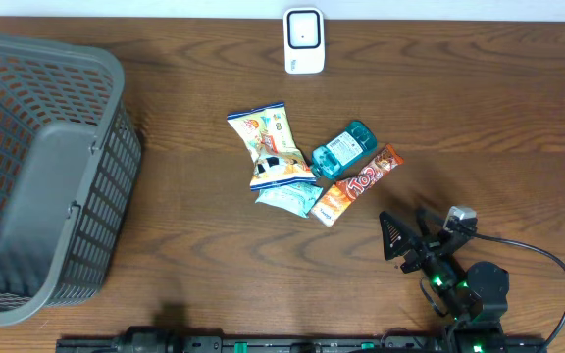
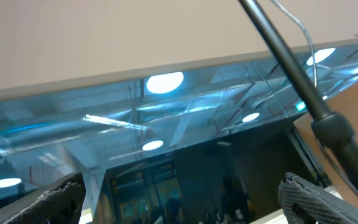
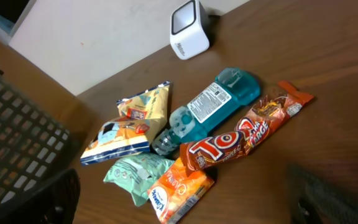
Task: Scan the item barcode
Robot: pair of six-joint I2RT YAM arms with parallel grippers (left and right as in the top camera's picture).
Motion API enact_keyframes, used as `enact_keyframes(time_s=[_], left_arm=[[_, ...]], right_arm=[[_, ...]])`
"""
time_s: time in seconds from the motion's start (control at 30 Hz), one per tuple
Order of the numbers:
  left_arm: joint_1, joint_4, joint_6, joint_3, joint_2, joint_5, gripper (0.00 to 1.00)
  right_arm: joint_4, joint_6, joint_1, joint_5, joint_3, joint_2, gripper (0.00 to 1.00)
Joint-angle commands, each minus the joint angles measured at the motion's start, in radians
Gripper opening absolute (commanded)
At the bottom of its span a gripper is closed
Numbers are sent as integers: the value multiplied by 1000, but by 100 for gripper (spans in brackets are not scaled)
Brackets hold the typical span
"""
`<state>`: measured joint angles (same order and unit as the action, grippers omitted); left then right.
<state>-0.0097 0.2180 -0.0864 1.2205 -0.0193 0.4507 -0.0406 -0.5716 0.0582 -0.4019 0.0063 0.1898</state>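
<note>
A: Right gripper (image 1: 410, 233), how does it stand?
B: Fingers spread wide, touching none of the goods. It hangs over the wooden table (image 1: 479, 118), near the right end of the pile.
A: And the left gripper (image 2: 182, 186)?
B: Spread wide too. Its camera looks up at ceiling lights (image 2: 164, 82) and glass, so I cannot tell where it sits.
A: Where are the items?
B: Clustered mid-table: a teal bottle (image 1: 343, 149), white label up, just beside an orange chocolate bar (image 1: 366, 179); a snack bag (image 1: 260, 130); a mint-green packet (image 1: 287, 197); a small orange packet (image 1: 329, 204).
A: The scanner (image 1: 303, 40)?
B: Upright at the far edge, well apart from the pile. A grey basket (image 1: 116, 167) stands at the left.
</note>
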Motion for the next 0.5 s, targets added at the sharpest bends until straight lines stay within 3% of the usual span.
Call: enact_keyframes(time_s=[0.0,0.13,0.27,0.47], left_arm=[[-3,-32,-3,-82,17,8,99],[0,-61,-3,-182,16,-40,99],[0,-109,-3,-324,16,-227,99],[0,-169,-2,-475,16,-265,99]], right_arm=[[-5,-11,-6,-22,-1,2,99],[10,14,-6,-42,-1,2,99],[2,119,-6,-61,-1,2,99],[-2,209,-6,-60,62,11,99]])
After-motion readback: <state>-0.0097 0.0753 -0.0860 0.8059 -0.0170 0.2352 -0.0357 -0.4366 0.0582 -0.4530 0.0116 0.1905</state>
